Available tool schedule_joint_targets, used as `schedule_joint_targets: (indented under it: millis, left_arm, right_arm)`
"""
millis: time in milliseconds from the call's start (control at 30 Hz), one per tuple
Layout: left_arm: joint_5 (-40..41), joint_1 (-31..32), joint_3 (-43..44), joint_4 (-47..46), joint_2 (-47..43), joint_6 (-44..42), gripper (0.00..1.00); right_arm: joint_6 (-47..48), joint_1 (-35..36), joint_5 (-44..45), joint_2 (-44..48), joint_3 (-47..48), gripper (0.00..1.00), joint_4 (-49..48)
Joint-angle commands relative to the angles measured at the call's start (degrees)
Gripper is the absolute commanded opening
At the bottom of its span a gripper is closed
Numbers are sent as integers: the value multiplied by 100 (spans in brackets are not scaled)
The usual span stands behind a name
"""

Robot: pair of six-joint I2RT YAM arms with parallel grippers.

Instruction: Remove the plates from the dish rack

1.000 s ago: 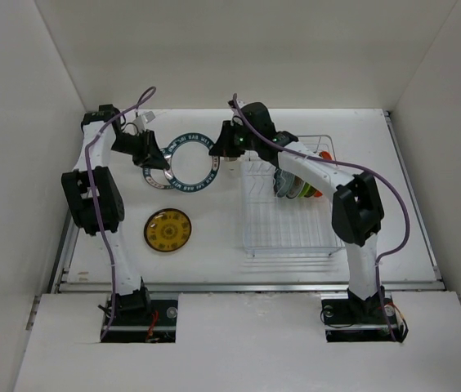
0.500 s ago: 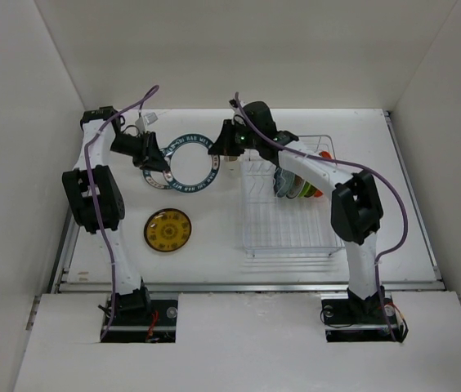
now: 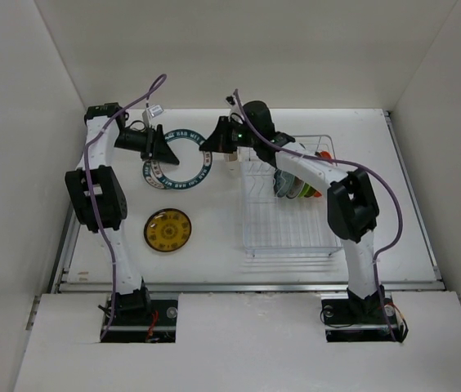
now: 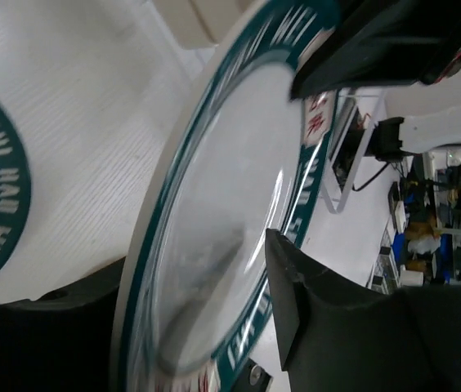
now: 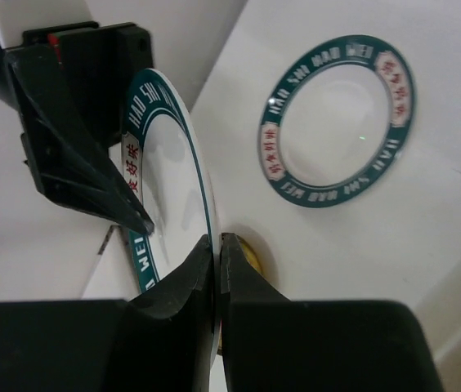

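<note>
Right gripper: fingers nearly closed, pinching the rim of a white plate with a dark teal lettered rim, which is tilted on edge. Left gripper: jaws straddle the opposite rim of the same plate, one finger against its face and the other behind it; whether they press cannot be told. In the top view the plate hangs between the two grippers, left gripper at its 9 o'clock, right gripper at its 3 o'clock. Second teal-rimmed plate: flat on the table, partly overlapped by the first plate from above, at its 7 o'clock. Yellow plate: flat, apart from both, at 6 o'clock. Rack: wire, its far left corner just beside the right gripper at 4 o'clock; upright plates bunched at its far right. Room: back wall near at 12 o'clock; bare table between the yellow plate and the rack.
</note>
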State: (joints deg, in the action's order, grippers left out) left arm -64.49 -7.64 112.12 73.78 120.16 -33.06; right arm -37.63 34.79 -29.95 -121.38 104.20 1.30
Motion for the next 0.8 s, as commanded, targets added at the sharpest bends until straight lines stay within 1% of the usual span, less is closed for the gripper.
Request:
schedule_joint_targets:
  millis: [0,33,167,233,367,400,433,467,500,533,667,767]
  left_arm:
    - [-1126,281,241,1657,-159,-806,43]
    - [-1127,281,241,1710,-159,-807,48]
    - [-1198,281,407,1710,-159,-807,59]
    - [-1198,281,408,1710,-159,-755,62]
    - [-1136,333,408,1657,-159,-693,62]
    - [-1136,333,408,1657,-159,-693,48]
    - [-1136,333,408,1657,-159,-641,47]
    - [-1136,385,408,1596,-159,-640,21]
    - [-1075,386,408,1596,-159,-553,9]
    - [-1075,386,408,1535,-159,-553,1]
    - [-934,386,277,1429,-159,-378,0]
    - [-820,386,-22,894,-299,158,0]
  right_arm:
    - [-367,301,-598,-70,100,0,-1035]
    - [-368,301,-678,-70,100,0,-1035]
    - [-430,353,-731,-122,100,0,-1272]
    - [-430,353,-731,-122,100,0,-1325]
    - [-482,458,-731,-175,162,0,-1325]
    - [-482,459,-731,-236,214,0,-1325]
    - [-535,459,-783,-237,214,0,-1325]
    - [-535,459,-784,-289,214,0,-1325]
    - [-535,511,-784,-289,267,0,-1325]
    - [-535,512,-784,-289,267,0,-1325]
    - [-535,512,-731,-289,154,0,-1256]
    - [-535,512,-530,-289,100,0,-1045]
